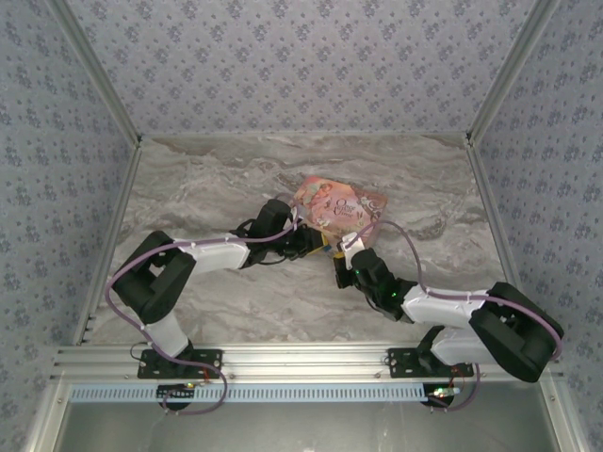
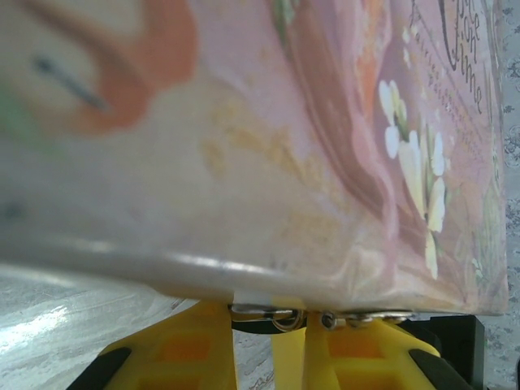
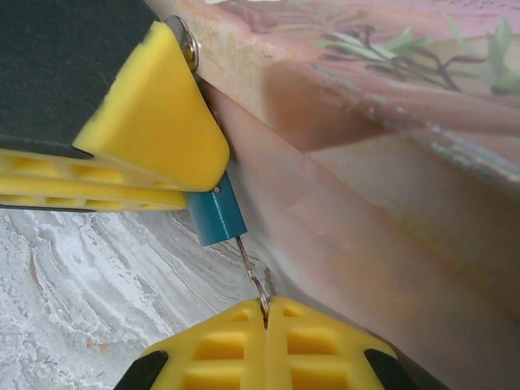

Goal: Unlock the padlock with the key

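Surface: grey marble table, patterned wallpaper walls all round.
Padlock: the teal padlock sits centre-left in the right wrist view, against the edge of the pink book.
Left gripper: nearly together; looks clamped on the padlock's silver shackle end.
Right gripper: fingers together, pinching the thin silver key, which runs up into the padlock.
Risk: if you twist too hard, the key may bend or slip from the pads. If the book shifts, it drags the lock off line.
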Controlling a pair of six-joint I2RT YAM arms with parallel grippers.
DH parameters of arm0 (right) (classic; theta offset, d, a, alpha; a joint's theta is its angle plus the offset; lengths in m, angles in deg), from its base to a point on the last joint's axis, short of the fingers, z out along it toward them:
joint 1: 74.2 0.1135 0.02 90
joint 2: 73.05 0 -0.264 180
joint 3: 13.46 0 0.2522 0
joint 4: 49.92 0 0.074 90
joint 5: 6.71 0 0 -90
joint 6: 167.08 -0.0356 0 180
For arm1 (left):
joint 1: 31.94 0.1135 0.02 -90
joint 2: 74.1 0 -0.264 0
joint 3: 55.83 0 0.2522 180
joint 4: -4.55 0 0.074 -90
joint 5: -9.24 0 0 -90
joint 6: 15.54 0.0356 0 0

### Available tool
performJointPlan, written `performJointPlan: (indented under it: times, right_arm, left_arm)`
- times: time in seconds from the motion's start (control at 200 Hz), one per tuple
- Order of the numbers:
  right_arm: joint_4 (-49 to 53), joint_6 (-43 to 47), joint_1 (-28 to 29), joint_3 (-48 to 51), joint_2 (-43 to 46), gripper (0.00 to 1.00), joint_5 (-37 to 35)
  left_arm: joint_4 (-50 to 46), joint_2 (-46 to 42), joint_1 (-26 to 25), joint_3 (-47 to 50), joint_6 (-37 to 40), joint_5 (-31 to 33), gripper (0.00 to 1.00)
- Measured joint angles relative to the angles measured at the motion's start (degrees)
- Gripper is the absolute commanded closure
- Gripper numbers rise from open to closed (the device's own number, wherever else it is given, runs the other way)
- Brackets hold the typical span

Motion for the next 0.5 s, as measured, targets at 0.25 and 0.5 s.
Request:
performJointPlan:
  times: [0.25, 0.5]
  right_arm:
    - [0.2, 0.0, 0.0, 0.1, 0.0, 1.0, 0.4]
    - [0.2, -0.3, 0.0, 1.3, 0.2, 1.0, 0.9]
  left_arm:
    - [0.0, 0.0, 0.0, 0.0, -0.5, 0.0, 0.82]
    - [0.0, 0.0, 0.0, 0.0, -1.0, 0.0, 0.82]
